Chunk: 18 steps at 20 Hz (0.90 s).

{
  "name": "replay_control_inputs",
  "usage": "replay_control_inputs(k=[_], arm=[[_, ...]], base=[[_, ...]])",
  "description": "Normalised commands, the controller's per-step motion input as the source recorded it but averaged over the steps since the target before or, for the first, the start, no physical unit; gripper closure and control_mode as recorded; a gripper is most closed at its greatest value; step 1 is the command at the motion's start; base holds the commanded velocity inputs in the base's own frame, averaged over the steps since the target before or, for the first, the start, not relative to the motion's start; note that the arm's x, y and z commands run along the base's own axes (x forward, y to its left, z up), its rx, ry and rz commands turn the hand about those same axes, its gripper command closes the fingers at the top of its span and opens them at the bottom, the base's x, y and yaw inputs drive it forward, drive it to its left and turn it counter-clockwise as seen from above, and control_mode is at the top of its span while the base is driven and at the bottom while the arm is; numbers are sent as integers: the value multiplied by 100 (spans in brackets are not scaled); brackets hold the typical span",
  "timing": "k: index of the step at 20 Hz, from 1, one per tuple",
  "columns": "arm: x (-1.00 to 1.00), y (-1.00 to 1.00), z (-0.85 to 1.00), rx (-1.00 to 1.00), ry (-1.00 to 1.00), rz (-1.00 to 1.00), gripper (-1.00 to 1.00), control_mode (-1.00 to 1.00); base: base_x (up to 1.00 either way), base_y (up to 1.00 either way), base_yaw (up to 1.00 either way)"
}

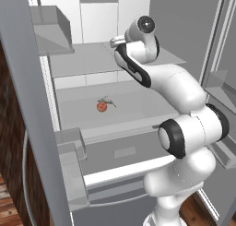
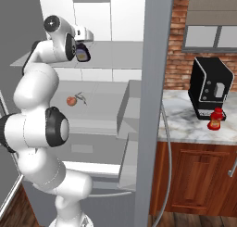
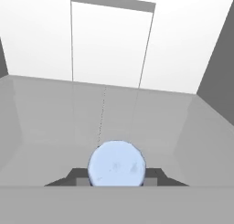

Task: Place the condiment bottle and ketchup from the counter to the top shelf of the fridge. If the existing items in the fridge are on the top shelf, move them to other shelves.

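Note:
My gripper is shut on the condiment bottle, a dark bottle with a yellow-orange end, held just above the top shelf inside the open fridge. In the hand view the bottle's pale round end sits between my gripper's dark fingertips, over the top shelf. The red ketchup stands on the marble counter. The existing items, a red-orange fruit and a dark sprig, lie on the shelf below the top shelf.
A black appliance stands on the counter behind the ketchup. Grey door bins hang on the open left door, with more bins on the right door. A drawer sits under the lower shelf.

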Motion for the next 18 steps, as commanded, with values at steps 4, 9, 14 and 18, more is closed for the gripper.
replay_control_inputs(k=[4, 9, 14, 18], arm=[[23, 0, -7, 0, -6, 0, -100, -100], [17, 0, -11, 0, -7, 0, -100, -100], [13, 0, -2, 0, -2, 0, -100, -100], [14, 0, 0, 0, 0, 0, -100, -100]], base=[[0, 0, 0], [0, 0, 0], [0, 0, 0], [0, 0, 0]])
